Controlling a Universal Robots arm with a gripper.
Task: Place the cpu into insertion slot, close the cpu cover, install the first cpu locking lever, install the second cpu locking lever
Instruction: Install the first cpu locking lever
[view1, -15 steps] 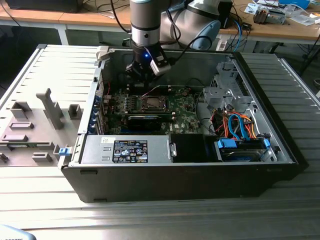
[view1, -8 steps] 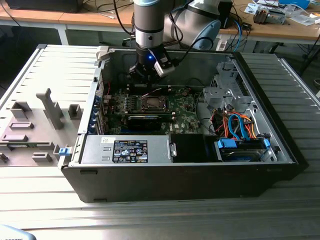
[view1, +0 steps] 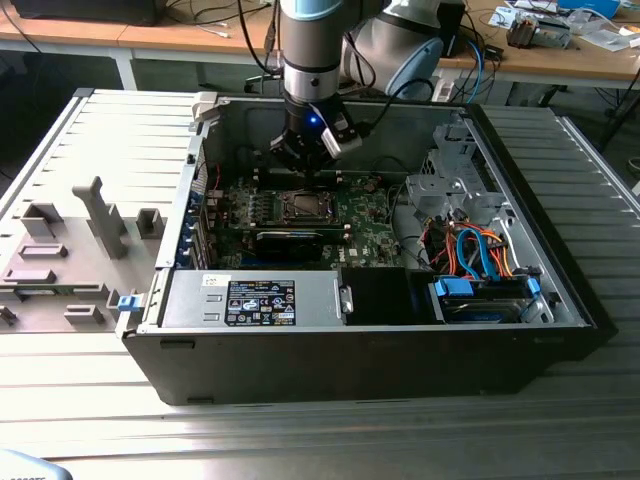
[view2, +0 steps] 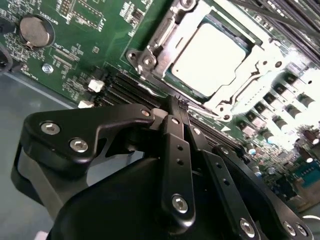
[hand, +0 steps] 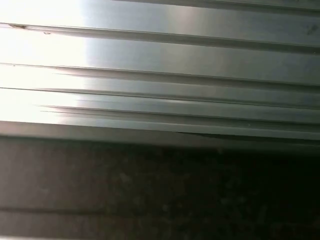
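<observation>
In the second wrist view the cpu (view2: 207, 57), a dull silver square, sits in the insertion slot on the green motherboard (view2: 85, 45). The cpu cover (view2: 257, 62), a silver frame with a window, lies flat around it. How the locking levers stand I cannot tell. My gripper (view2: 176, 104) hovers just off one side of the socket, black fingers pressed together with nothing between them. In the exterior view the gripper (view1: 305, 160) hangs inside the open computer case, just behind and above the insertion slot (view1: 300, 207).
A black expansion card (view1: 290, 240) lies in front of the socket, with the labelled power supply (view1: 255, 300) nearer still. Orange and blue cables (view1: 480, 250) and a drive cage (view1: 445, 180) fill the exterior view's right. Grey fixtures (view1: 100, 215) stand outside the case on the left.
</observation>
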